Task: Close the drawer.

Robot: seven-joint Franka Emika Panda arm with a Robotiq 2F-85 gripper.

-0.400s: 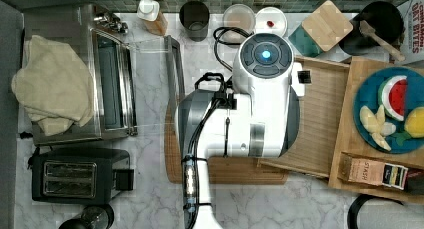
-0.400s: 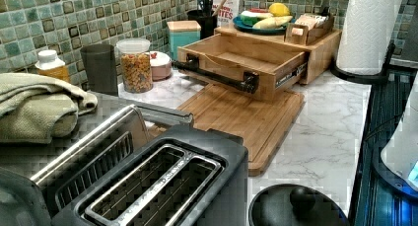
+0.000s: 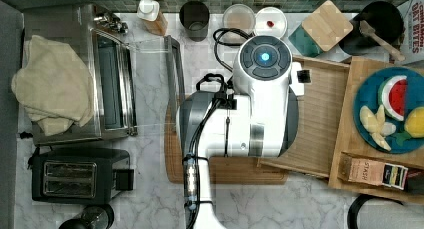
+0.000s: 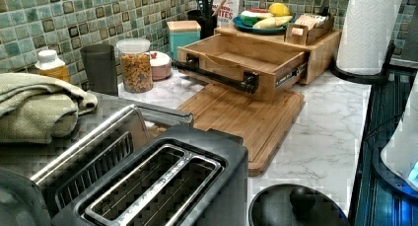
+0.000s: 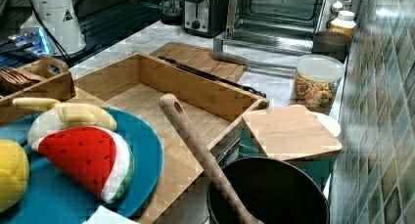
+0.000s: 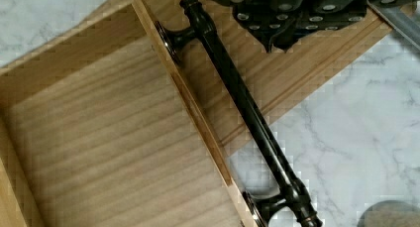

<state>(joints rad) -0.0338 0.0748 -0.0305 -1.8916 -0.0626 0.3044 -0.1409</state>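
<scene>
Wrist view: open drawer (image 6: 114,152) with dark handle (image 6: 242,108).

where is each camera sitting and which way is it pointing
Top view: overhead, looking straight down at the counter; the white arm covers part of the drawer.
Left view: low by the toaster, facing the drawer's front and black handle.
Right view: by the fruit plate, facing across the drawer toward the toaster oven.
Wrist view: on the arm, looking down at the handle, gripper above it.
Shared: all four show the open drawer.
</scene>
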